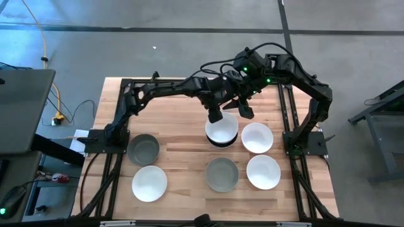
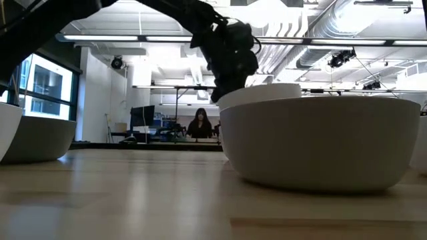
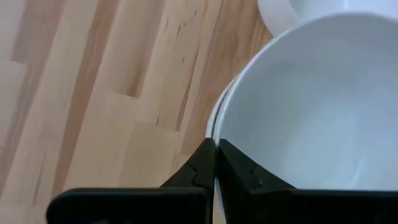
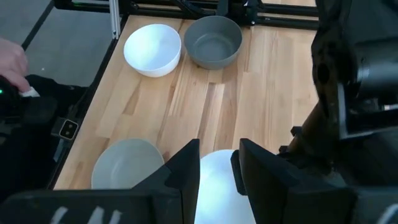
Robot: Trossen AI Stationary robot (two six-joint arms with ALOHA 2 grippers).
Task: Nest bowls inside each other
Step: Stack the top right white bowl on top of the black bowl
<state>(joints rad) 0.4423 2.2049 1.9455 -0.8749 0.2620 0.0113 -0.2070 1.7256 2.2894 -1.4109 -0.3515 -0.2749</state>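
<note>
A white bowl [image 1: 221,130] sits in a black bowl [image 1: 222,144] at the table's middle. In the left wrist view a second white rim [image 3: 216,121] shows just outside the held bowl's rim. My left gripper [image 1: 215,115] [image 3: 216,163] is shut on the top bowl's far rim. My right gripper [image 1: 243,110] [image 4: 217,165] hangs open well above the same white bowl [image 4: 217,190], at its far right. Two more white bowls [image 1: 257,137] [image 1: 263,171] rest to the right. A grey bowl [image 1: 222,174] stands near, and another grey bowl [image 1: 144,149] and a white bowl [image 1: 149,183] stand to the left. My left gripper pinches the top white bowl's rim [image 3: 217,144] at its far-left side, one finger [image 3: 239,169] inside the bowl and one finger [image 3: 198,171] outside. The fingers come from above, pointing down. The bowl sits in the stack; whether it is lifted off it, I cannot tell.
Bare wood lies at the table's far left and between the bowls. Black frame rails [image 1: 287,113] run along both table sides. A person's hand [image 4: 9,59] shows beyond the table's near edge. A person [image 2: 200,123] sits in the room behind.
</note>
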